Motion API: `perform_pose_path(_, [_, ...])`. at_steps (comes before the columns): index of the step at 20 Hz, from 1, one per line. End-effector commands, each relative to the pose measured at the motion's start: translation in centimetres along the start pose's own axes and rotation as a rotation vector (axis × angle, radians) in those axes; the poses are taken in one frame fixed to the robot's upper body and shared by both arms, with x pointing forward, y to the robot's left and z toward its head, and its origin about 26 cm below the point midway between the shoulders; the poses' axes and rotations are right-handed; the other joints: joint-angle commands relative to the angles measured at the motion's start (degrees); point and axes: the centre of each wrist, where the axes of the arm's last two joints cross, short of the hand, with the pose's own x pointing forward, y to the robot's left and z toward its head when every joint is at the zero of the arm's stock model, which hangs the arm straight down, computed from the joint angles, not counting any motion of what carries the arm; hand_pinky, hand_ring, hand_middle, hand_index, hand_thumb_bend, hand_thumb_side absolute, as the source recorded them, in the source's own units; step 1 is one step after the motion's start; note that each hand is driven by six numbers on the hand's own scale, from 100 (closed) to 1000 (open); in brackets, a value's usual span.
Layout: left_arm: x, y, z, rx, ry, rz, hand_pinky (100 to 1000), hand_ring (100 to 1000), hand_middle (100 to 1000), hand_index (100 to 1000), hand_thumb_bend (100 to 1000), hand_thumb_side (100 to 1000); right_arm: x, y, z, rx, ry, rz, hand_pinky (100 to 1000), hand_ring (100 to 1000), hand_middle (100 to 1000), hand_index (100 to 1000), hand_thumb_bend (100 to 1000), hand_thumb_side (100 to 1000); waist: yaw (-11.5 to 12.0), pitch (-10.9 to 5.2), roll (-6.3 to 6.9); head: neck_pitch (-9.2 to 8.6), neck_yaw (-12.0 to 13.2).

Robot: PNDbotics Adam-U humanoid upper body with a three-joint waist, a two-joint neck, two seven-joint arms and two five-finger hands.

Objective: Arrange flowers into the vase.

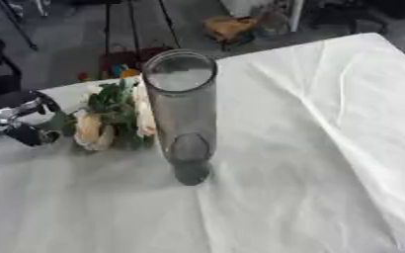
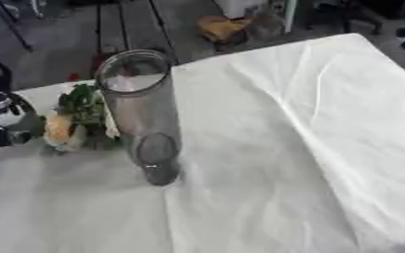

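One clear vase (image 1: 182,113), one flower bunch (image 1: 111,118), white tablecloth (image 1: 309,148).
My left hand (image 1: 16,123) at frame left beside flowers; can't tell finger state. No readable writing.

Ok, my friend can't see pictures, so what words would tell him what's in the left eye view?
A tall, clear glass vase stands empty on a table draped in a white cloth. Just to its left lies a bunch of flowers, pale yellow blooms with green leaves. The robot's left hand, black and silver, reaches in from the left edge beside them.
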Motion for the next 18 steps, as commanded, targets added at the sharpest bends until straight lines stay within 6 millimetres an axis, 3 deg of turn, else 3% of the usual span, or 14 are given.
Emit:
perform_pose_path(1, [-0.7,1.3,0.6,0.038,0.021,-0.007,811,773,753,798,334,124,0.8,-0.9,-0.6,-0.012,-0.035,0.011,707,740,773,850,100,824,-0.17,-0.68,-0.21,-0.92,-0.23])
perform_pose_path(9, [-0.7,0.8,0.4,0.032,0.027,-0.011,802,762,745,799,332,124,0.8,-0.8,-0.6,-0.010,-0.035,0.003,707,740,772,851,100,823,-0.79,-0.25,-0.21,-1.51,-0.36])
perform_pose_path(18, [-0.6,0.1,0.3,0.004,0.021,-0.010,734,697,693,792,329,145,0.7,-0.7,-0.6,-0.009,-0.035,-0.002,707,740,772,851,100,822,-0.92,-0.02,-0.12,-1.68,-0.53])
